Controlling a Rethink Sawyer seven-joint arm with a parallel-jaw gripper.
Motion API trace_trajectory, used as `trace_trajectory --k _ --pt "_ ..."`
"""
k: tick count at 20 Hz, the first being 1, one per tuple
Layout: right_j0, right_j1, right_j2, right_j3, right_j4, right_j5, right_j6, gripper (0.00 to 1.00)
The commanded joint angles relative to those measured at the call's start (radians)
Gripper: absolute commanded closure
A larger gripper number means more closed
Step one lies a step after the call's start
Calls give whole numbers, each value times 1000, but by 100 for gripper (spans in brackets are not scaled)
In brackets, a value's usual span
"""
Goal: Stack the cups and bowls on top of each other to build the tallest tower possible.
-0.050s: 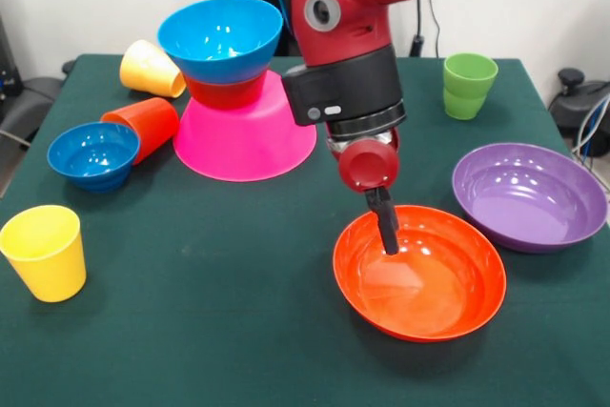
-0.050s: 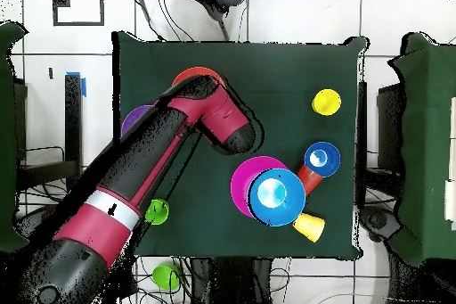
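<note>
Bowls make the tower (image 1: 233, 92): a big pink plastic bowl (image 1: 250, 135) sits upside down as a wide base, with a small orange bowl (image 1: 224, 92) and a shiny blue bowl (image 1: 221, 38) on top. The claw (image 1: 386, 226) is over the wide flat orange bowl (image 1: 419, 274) on the green surface (image 1: 210, 283), maybe to lift it. I cannot tell if it pinches. From above, the arm hides that bowl.
</note>
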Motion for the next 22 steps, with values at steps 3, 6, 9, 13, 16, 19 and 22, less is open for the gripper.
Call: trace_trajectory --k 3,6,9,13,16,19,22 --pt "10 -30 136 -3 0 -6 -158 0" --pt "21 -16 128 -5 -37 -31 -133 0" --pt "33 9 122 -8 -81 -55 -113 0" --pt "45 14 121 -6 -127 -92 -87 0" --pt "49 21 123 -6 -159 -108 -76 0" --pt "46 27 128 -8 -184 -121 -73 0" --pt "46 28 129 -7 -207 -137 -65 0"
